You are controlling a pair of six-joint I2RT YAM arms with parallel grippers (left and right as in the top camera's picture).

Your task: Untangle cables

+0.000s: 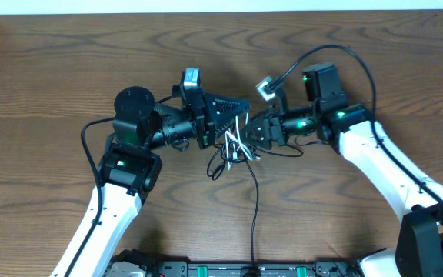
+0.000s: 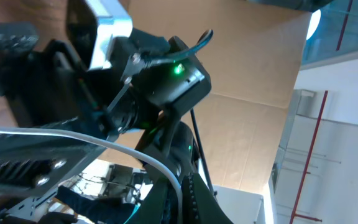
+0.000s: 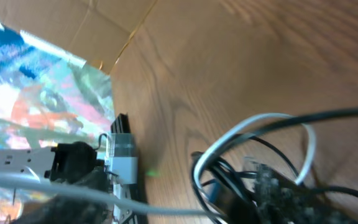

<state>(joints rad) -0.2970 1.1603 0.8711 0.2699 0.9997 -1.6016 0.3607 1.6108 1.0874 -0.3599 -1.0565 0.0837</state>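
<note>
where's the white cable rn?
Overhead view: the white cable sits mid-table, bunched with thin black cables, in the gap between the left gripper and right gripper.

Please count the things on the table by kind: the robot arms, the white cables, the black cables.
2 robot arms: left arm, right arm
1 white cable
at least 1 black cable; the tangle hides any others
Total: at least 4
</note>
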